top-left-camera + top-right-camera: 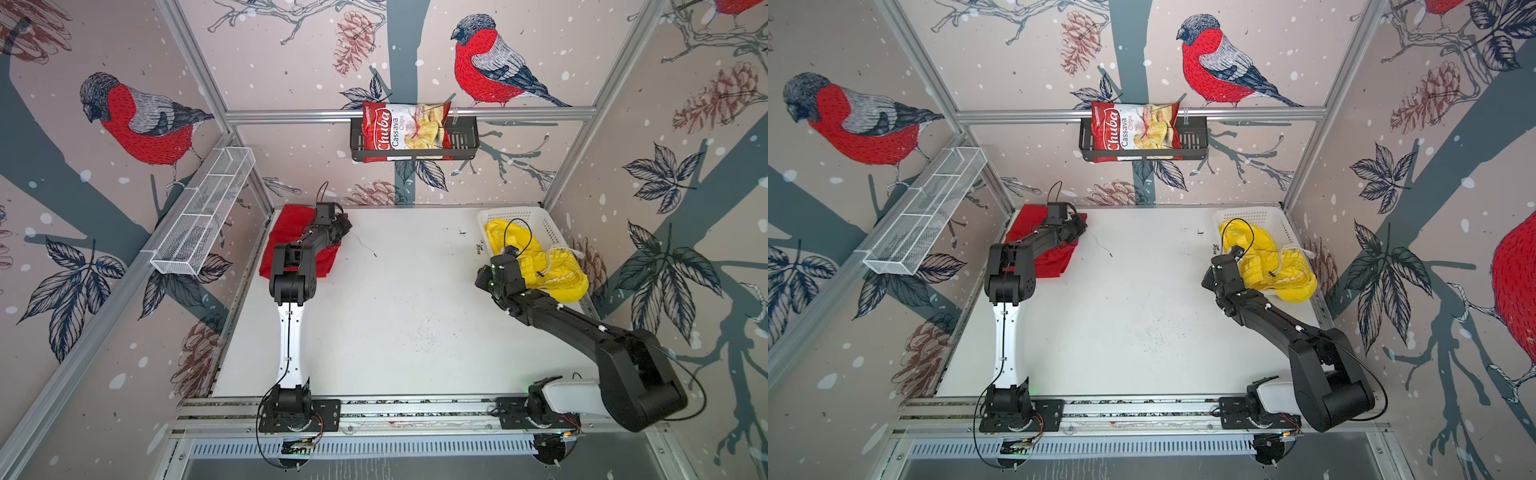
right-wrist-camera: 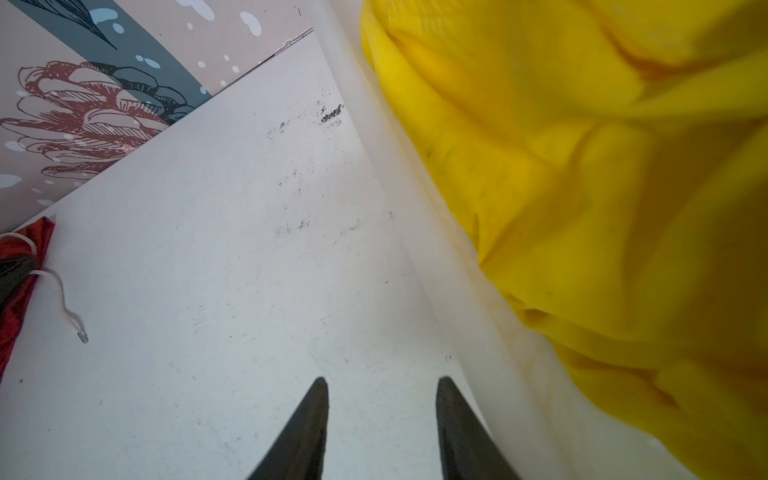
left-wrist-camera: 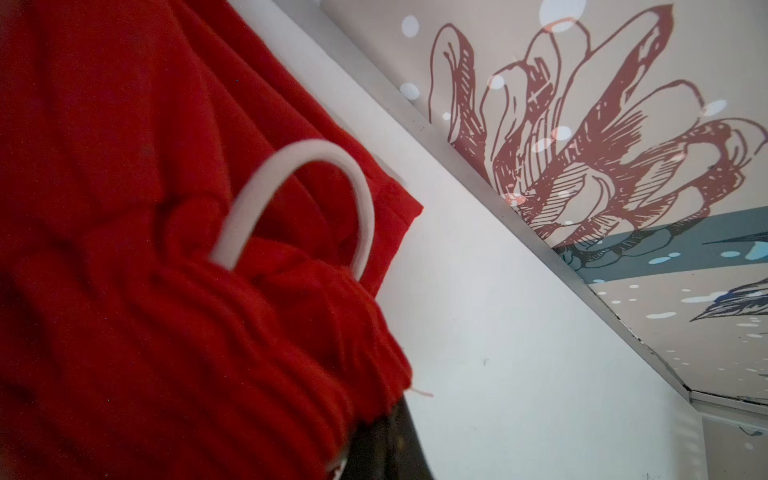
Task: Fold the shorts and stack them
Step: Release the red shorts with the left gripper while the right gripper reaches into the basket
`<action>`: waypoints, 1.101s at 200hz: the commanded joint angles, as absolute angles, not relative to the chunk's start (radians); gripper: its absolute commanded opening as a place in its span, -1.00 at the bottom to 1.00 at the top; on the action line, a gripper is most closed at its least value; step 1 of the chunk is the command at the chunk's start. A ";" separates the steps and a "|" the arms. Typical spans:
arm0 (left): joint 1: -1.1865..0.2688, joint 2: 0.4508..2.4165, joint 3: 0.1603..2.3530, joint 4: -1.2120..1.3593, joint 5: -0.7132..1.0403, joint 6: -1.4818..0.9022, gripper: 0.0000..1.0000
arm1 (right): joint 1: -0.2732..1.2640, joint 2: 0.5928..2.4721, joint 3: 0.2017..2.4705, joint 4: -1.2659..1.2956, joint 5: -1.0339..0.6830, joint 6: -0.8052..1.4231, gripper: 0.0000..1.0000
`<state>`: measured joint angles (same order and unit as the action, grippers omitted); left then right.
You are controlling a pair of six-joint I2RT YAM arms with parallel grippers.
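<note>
red shorts: flat at the far left corner of the tabletop, long axis running far to near beside the left wall.
left end effector: at the far right corner of the red shorts, fingers pinched together on the bunched waistband; a drawstring loop stands just beyond it in the left wrist view.
yellow shorts: crumpled in the basket at the far right, spilling over its near rim; no clear long axis.
right end effector: partly spread, nothing between the fingers, low over bare tabletop just outside the basket wall.
key relation: the yellow shorts lie to the right of the right end effector, across the basket wall, so it probably has to clear the rim first.
nearer arm: right for yellow, left for red.
step, as judged: red gripped for a fold; yellow not yet picked.
</note>
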<state>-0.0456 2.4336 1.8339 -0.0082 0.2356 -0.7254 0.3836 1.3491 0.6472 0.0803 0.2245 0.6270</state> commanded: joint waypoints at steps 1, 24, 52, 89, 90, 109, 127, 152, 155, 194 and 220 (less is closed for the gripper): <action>-0.040 2.438 1.860 -0.014 0.266 -0.724 -1.00 | 0.378 1.358 0.655 0.110 0.215 0.617 -0.14; -0.048 2.407 1.849 0.016 0.340 -0.760 -0.92 | 0.374 1.351 0.659 0.105 0.212 0.614 -0.15; -0.081 2.268 1.741 0.094 0.377 -0.794 -0.69 | 0.374 1.302 0.678 0.055 0.257 0.617 -0.15; -0.152 1.949 1.527 0.130 0.309 -0.764 -0.44 | 0.372 1.156 0.721 -0.056 0.354 0.606 -0.12; -0.154 1.941 1.521 0.130 0.308 -0.763 -0.43 | 0.371 1.151 0.722 -0.059 0.355 0.607 -0.12; -0.185 1.789 1.409 0.131 0.322 -0.741 -0.36 | 0.371 1.063 0.736 -0.114 0.391 0.604 -0.02; -0.199 1.639 1.269 0.161 0.334 -0.733 -0.35 | 0.369 0.980 0.734 -0.145 0.438 0.600 0.17; -0.201 1.434 1.071 0.193 0.321 -0.720 -0.35 | 0.357 0.888 0.716 -0.187 0.500 0.601 0.64; -0.200 1.411 1.053 0.192 0.316 -0.718 -0.35 | 0.355 0.882 0.718 -0.197 0.507 0.605 0.66; -0.199 1.161 0.786 0.248 0.287 -0.732 -0.21 | 0.310 0.851 0.748 -0.341 0.557 0.640 0.98; -0.199 1.074 0.699 0.211 0.297 -0.722 -0.12 | 0.267 0.879 0.739 -0.394 0.505 0.678 0.98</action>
